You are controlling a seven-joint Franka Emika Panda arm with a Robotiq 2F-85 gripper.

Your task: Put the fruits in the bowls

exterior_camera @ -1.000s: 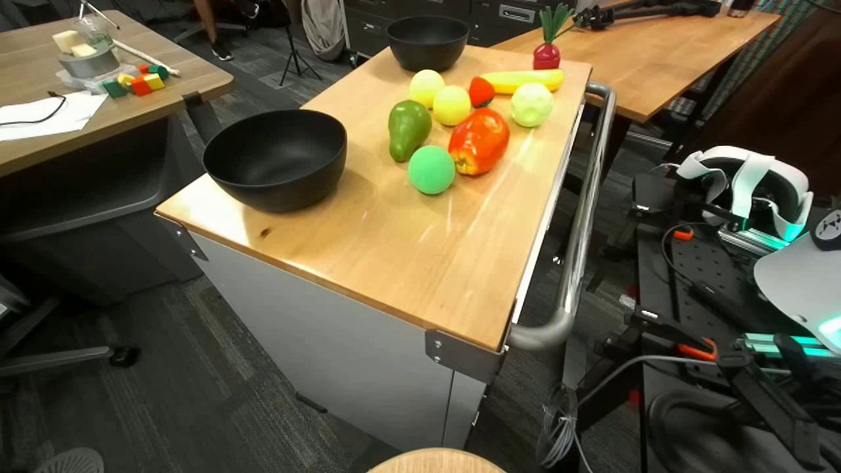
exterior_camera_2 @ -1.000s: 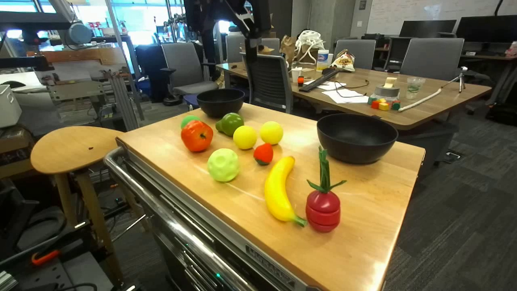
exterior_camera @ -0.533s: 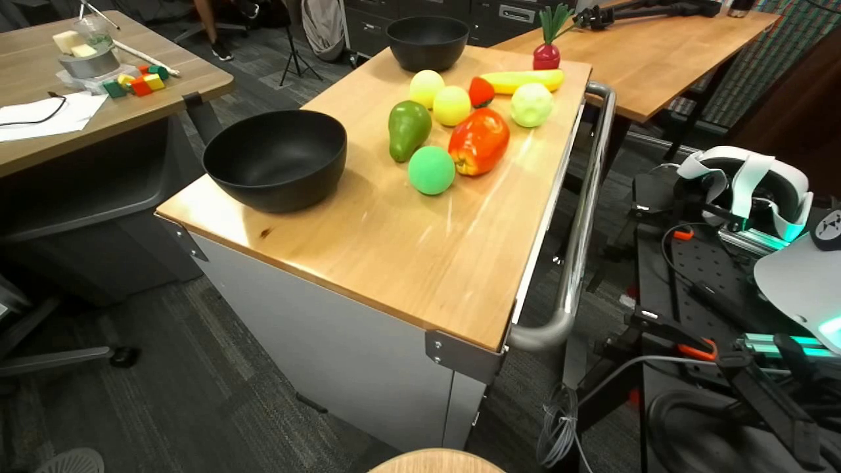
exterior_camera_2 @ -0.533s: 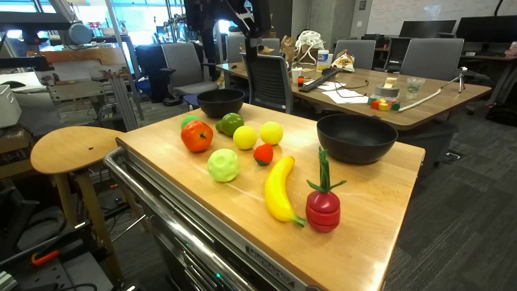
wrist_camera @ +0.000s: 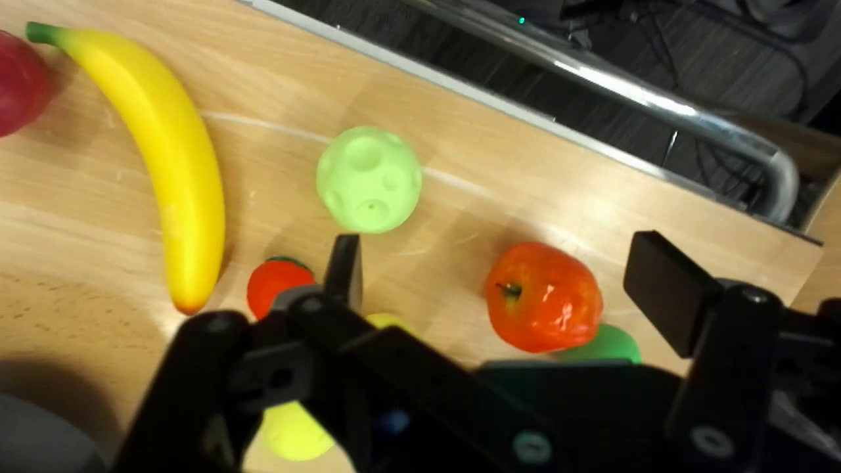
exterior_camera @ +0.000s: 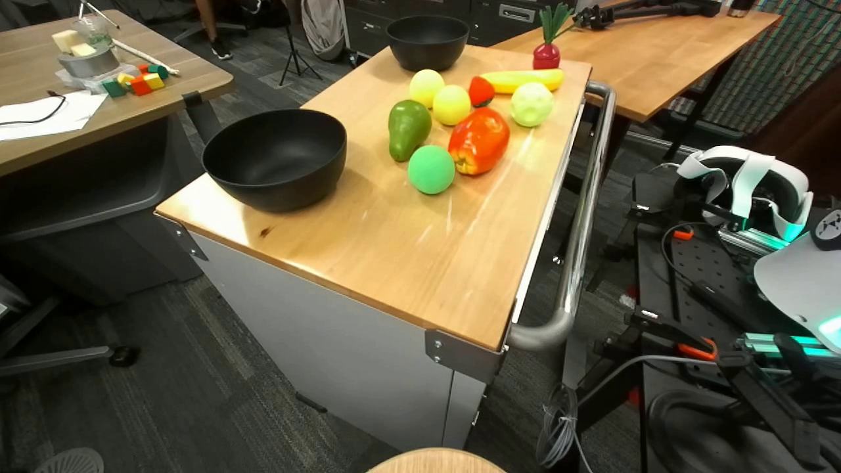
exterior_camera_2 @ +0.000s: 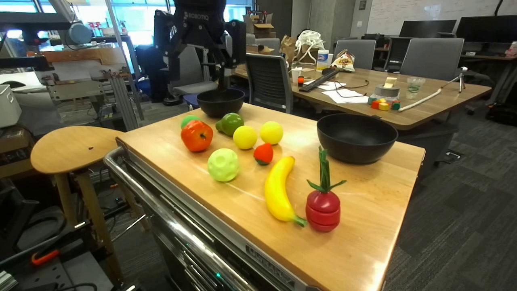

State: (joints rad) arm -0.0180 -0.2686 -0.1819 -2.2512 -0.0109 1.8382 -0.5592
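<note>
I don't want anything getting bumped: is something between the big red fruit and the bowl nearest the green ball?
Yes: the green ball and avocado crowd the way from the big red fruit to that bowl. Lifting the fruit high should clear them.

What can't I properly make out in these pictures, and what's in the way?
Green ball: partly behind the apple in an exterior view.
Strawberry: partly behind the gripper in the wrist view.
Bowl: cut off by the wrist view's lower-left corner.
Whiteboard writing: too faint to read in an exterior view.
</note>
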